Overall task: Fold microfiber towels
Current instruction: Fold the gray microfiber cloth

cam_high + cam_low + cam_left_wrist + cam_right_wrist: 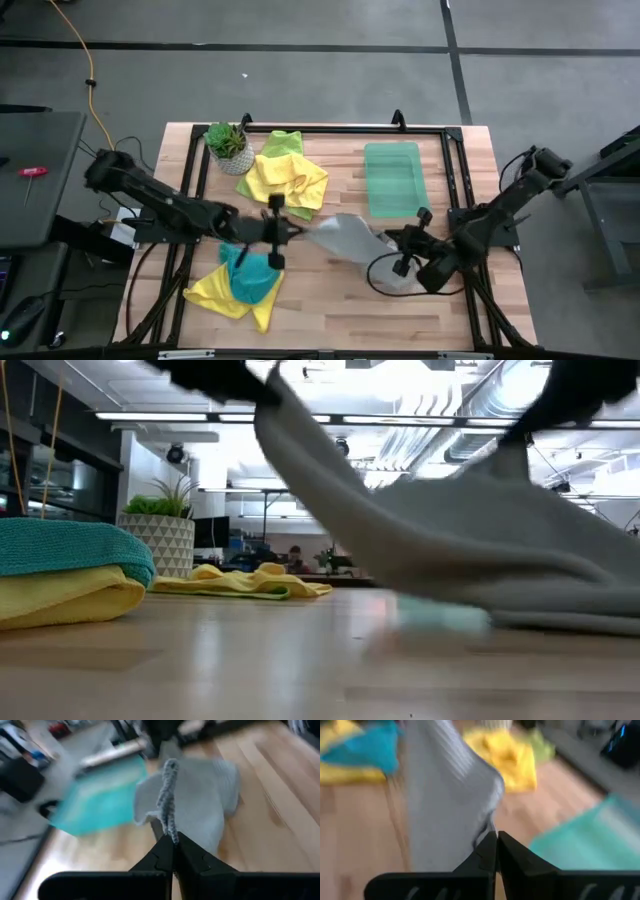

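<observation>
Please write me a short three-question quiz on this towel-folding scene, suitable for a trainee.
1. True or false: both grippers are shut on the grey towel.
2. Which towel lies on top of the yellow towel at the table's near left? A) lime green B) teal C) grey
3. What stands beside the yellow and lime green towels at the table's far left corner?

Key
1. True: the left gripper pinches one edge and the right gripper another, with the cloth raised between them.
2. B, the teal towel.
3. A small potted plant.
</observation>
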You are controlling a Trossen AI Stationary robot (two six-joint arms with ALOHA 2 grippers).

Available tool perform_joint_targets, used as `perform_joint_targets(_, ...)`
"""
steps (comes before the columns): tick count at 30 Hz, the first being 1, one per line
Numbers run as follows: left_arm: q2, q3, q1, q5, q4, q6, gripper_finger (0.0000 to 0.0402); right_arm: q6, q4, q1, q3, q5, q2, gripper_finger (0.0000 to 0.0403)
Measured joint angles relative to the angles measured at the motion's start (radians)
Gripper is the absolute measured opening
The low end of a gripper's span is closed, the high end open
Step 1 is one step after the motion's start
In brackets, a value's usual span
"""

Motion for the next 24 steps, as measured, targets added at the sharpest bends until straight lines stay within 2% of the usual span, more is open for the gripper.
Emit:
perform_joint_targets(3, -0.079, 0.001, 0.048, 0.013, -0.001, 0.014, 0.0000, -0.109, -0.003, 0.021, 0.073, 0.062, -0.031, 0.0001)
perform_joint_targets(7, -0.139, 0.001, 0.103, 0.112, -0.020, 0.026, 0.0000, -0.223, -0.034, 0.042, 0.170, 0.111, -0.035, 0.0000)
perform_joint_targets(11, -0.168, 0.001, 0.114, 0.120, -0.010, 0.098, 0.0000, -0.249, -0.174, 0.059, 0.265, 0.135, -0.034, 0.0000)
perform_joint_targets(17, -0.209, 0.011, 0.117, 0.042, -0.009, 0.213, 0.0000, -0.079, -0.511, 0.064, 0.383, 0.090, -0.033, 0.0000)
perform_joint_targets(24, -0.228, 0.174, 0.126, 0.057, -0.127, 0.342, 0.0000, 0.108, -0.842, 0.064, 0.497, 0.065, -0.032, 0.0000)
